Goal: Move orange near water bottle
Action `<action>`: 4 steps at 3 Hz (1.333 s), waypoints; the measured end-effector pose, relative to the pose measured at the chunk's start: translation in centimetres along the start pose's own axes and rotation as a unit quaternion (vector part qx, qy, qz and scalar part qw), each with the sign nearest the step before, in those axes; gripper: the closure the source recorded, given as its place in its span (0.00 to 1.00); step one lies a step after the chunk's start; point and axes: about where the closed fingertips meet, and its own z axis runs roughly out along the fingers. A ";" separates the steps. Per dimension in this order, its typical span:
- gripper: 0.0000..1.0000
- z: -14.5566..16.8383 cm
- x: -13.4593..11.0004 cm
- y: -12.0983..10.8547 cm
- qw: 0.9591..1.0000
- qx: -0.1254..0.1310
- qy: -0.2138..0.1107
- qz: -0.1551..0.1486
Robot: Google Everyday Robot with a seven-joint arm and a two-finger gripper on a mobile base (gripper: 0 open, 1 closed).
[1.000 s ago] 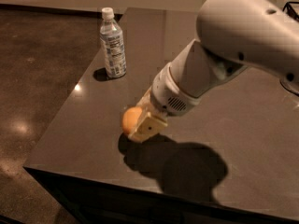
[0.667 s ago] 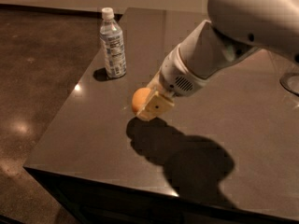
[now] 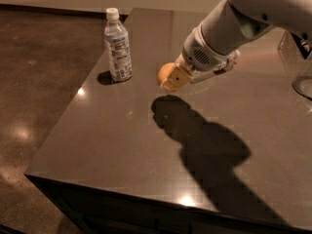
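My gripper (image 3: 171, 77) is shut on the orange (image 3: 164, 72), a round orange fruit. It holds the fruit above the dark table (image 3: 122, 140), left of the table's middle, and its shadow falls on the tabletop below. My white arm reaches in from the upper right. A slim water bottle with a narrow label band does not show plainly. A clear ribbed shape (image 3: 291, 52) at the right edge is partly cut off, and I cannot tell what it is.
A stouter bottle (image 3: 118, 47) with a white cap and a large pale blue-white label stands upright near the table's left edge, left of the orange. A dark ring-shaped object (image 3: 303, 87) lies at the right edge. The floor lies beyond the table's left and front edges.
My gripper has carried the orange up and to the right, away from the front-left of the table. The labelled bottle has not moved.
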 end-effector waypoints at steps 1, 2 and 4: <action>1.00 0.5 1.8 -4.6 0.998 0.034 0.024 0.042; 1.00 0.6 4.0 -8.3 0.994 0.057 0.042 0.081; 1.00 -0.6 8.2 -11.3 0.990 0.050 0.027 0.126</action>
